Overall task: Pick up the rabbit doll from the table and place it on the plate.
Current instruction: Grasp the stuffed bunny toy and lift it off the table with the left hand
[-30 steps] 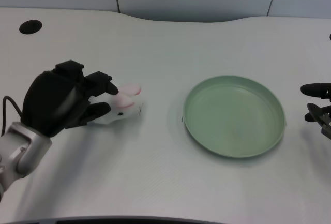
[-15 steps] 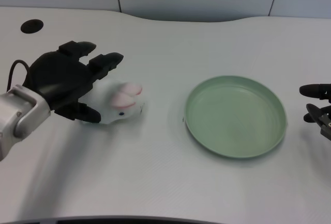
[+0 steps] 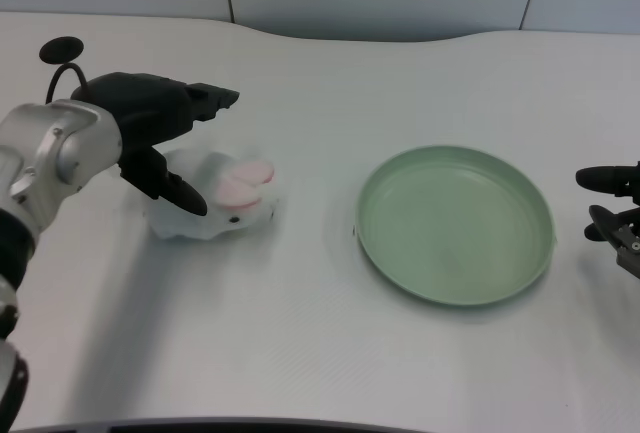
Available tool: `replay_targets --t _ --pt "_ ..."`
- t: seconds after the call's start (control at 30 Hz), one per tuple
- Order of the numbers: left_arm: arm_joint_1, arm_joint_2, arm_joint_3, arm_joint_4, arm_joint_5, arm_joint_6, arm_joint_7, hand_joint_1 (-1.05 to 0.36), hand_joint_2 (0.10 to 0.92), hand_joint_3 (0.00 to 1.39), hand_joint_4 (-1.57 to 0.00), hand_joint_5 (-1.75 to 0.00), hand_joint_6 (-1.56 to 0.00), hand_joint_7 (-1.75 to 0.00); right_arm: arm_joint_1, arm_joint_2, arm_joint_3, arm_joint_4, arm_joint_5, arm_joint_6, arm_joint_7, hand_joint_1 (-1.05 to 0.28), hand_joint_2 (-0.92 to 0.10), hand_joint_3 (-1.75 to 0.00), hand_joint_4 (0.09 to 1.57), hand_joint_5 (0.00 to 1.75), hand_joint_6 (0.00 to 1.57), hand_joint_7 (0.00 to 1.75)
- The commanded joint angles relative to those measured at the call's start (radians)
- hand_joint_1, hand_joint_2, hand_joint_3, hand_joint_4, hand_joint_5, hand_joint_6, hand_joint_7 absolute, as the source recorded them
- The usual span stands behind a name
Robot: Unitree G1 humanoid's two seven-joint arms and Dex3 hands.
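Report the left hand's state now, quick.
Left hand: open, fingers spread over the rabbit doll, not gripping it.

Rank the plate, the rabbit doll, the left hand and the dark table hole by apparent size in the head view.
1. Plate, clearly largest.
2. Left hand and rabbit doll: too alike to rank, and the hand partly covers the doll.
3. Table hole, smallest, though it lies farthest from the camera.

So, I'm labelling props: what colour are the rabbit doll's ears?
Pink, on a white rabbit doll; head view.
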Motion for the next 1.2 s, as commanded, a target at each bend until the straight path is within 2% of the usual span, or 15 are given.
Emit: replay_targets --t 0.03,0.13,0.23,0.37,0.47,0.57,0.7,0.8,0.9,1.0,1.03,1.07,1.1,1.13,1.2 --pt "-0.044 -0.028 -0.032 0.072 0.024 0.028 0.013 -1.05 0.921 0.09 0.00 0.00 0.00 0.00 0.021 -0.003 -0.004 -0.030 0.005 0.030 -0.007 -0.21 -0.92 -0.37 0.50 1.15 0.62 0.52" --pt "-0.063 -0.068 -0.057 0.136 0.039 0.050 0.046 -1.05 0.909 0.07 0.00 0.00 -0.01 0.00 0.033 0.001 -0.006 -0.053 0.014 0.036 0.000 -0.21 -0.92 -0.37 0.50 1.15 0.63 0.52" --pt "-0.077 -0.107 -0.078 0.196 0.048 0.082 0.070 -1.05 0.901 0.05 -0.02 -0.01 -0.03 -0.01 0.048 0.000 -0.005 -0.077 0.012 0.040 0.001 -0.21 -0.92 -0.38 0.48 1.14 0.62 0.51" --pt "-0.075 -0.146 -0.120 0.248 0.073 0.130 0.095 -1.05 0.880 0.02 -0.04 -0.02 -0.07 -0.03 0.064 0.003 -0.009 -0.096 0.021 0.041 0.009 -0.21 -0.92 -0.38 0.49 1.15 0.64 0.51" --pt "-0.064 -0.158 -0.130 0.268 0.072 0.148 0.110 -1.03 0.857 0.01 -0.04 -0.02 -0.07 -0.03 0.077 0.003 -0.007 -0.112 0.020 0.044 0.007 -0.22 -0.92 -0.38 0.49 1.15 0.64 0.51" --pt "-0.054 -0.169 -0.140 0.286 0.076 0.168 0.123 -1.02 0.845 0.00 -0.04 -0.02 -0.05 -0.01 0.088 -0.001 -0.008 -0.119 0.023 0.035 0.018 -0.21 -0.92 -0.38 0.49 1.15 0.64 0.51" --pt "-0.048 -0.175 -0.158 0.295 0.082 0.177 0.144 -1.02 0.842 0.00 -0.04 -0.02 -0.05 -0.01 0.094 -0.001 -0.011 -0.123 0.024 0.033 0.022 -0.21 -0.92 -0.38 0.49 1.16 0.64 0.50" --pt "-0.026 -0.186 -0.190 0.305 0.110 0.185 0.214 -0.98 0.806 0.00 -0.15 -0.07 -0.14 -0.04 0.112 -0.002 -0.013 -0.147 0.022 0.041 0.019 -0.22 -0.92 -0.37 0.48 1.14 0.63 0.49" --pt "-0.014 -0.190 -0.204 0.308 0.120 0.181 0.270 -0.92 0.766 0.00 -0.26 -0.09 -0.24 -0.04 0.121 -0.003 -0.013 -0.159 0.020 0.040 0.019 -0.22 -0.92 -0.37 0.50 1.14 0.63 0.49" --pt "0.002 -0.192 -0.232 0.312 0.146 0.170 0.356 -0.89 0.748 0.00 -0.39 -0.12 -0.36 -0.05 0.134 -0.003 -0.017 -0.179 0.030 0.052 0.029 -0.22 -0.92 -0.37 0.49 1.14 0.64 0.48" --pt "0.007 -0.194 -0.233 0.313 0.147 0.166 0.398 -0.88 0.746 0.00 -0.40 -0.12 -0.37 -0.04 0.138 -0.003 -0.020 -0.182 0.038 0.053 0.038 -0.22 -0.92 -0.37 0.49 1.14 0.64 0.48" --pt "0.009 -0.195 -0.231 0.313 0.146 0.164 0.424 -0.72 0.770 0.01 -0.46 -0.16 -0.50 -0.07 0.140 -0.003 -0.022 -0.185 0.044 0.053 0.044 -0.23 -0.92 -0.36 0.49 1.14 0.65 0.49" --pt "0.012 -0.197 -0.224 0.315 0.139 0.159 0.443 -0.66 0.782 0.01 -0.47 -0.19 -0.56 -0.07 0.142 -0.004 -0.024 -0.186 0.049 0.052 0.050 -0.23 -0.92 -0.36 0.49 1.14 0.65 0.49" --pt "0.014 -0.199 -0.217 0.316 0.131 0.152 0.458 -0.60 0.792 0.00 -0.44 -0.32 -0.63 -0.05 0.143 -0.006 -0.026 -0.184 0.053 0.047 0.056 -0.24 -0.92 -0.36 0.49 1.15 0.65 0.49" --pt "0.016 -0.199 -0.207 0.319 0.121 0.142 0.478 -0.50 0.814 0.00 -0.30 -0.75 -0.74 -0.04 0.143 -0.007 -0.029 -0.181 0.057 0.041 0.063 -0.24 -0.92 -0.35 0.48 1.18 0.66 0.51"
